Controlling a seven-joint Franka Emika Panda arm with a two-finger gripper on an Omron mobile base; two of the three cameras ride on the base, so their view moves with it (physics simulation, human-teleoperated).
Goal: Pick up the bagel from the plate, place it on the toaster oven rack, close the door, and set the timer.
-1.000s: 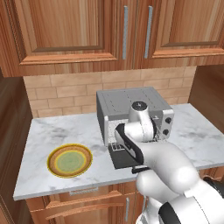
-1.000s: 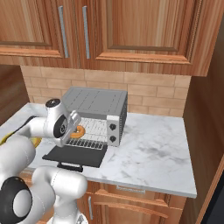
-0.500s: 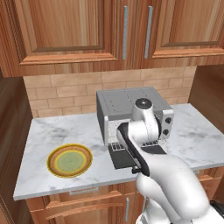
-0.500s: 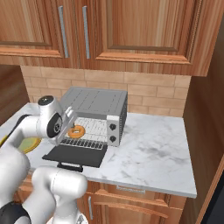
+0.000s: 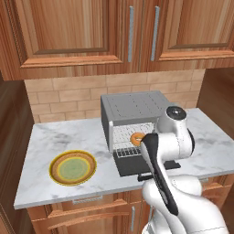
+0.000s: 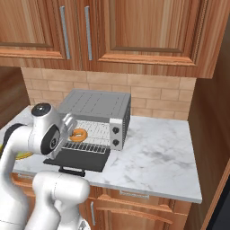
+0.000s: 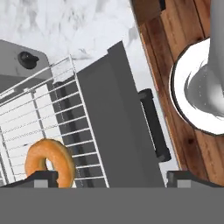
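1. On the white marble table (image 5: 55,137) in the left base view: round flat plate with yellow rim and dull green centre (image 5: 73,167) sits left of the grey toaster oven (image 5: 137,119), well apart from it. Small golden-brown ring bagel (image 5: 136,138) lies on the silver wire grid rack (image 5: 124,138) inside the cavity. Dark grey door flap (image 5: 135,164) hangs open, flat in front of the oven. White arm covers the oven's right side; claw hidden behind it.
2. Right base view: bagel (image 6: 79,134) on the rack (image 6: 92,134), toward its left end. Door (image 6: 78,160) lowered flat, black bar handle (image 6: 72,170) at its front edge. Two dark knobs (image 6: 116,135) on the oven's right panel. Arm's wrist sits just left of the oven opening; a sliver of the plate (image 6: 20,156) shows behind the arm.
3. Hand view: claw (image 7: 111,180) tips spread wide at the bottom edge, nothing between them. Bagel (image 7: 49,162) rests on the rack (image 7: 52,127) just beside the left tip. Door (image 7: 118,118) and handle (image 7: 154,124) run diagonally; one knob (image 7: 27,59) at upper left.
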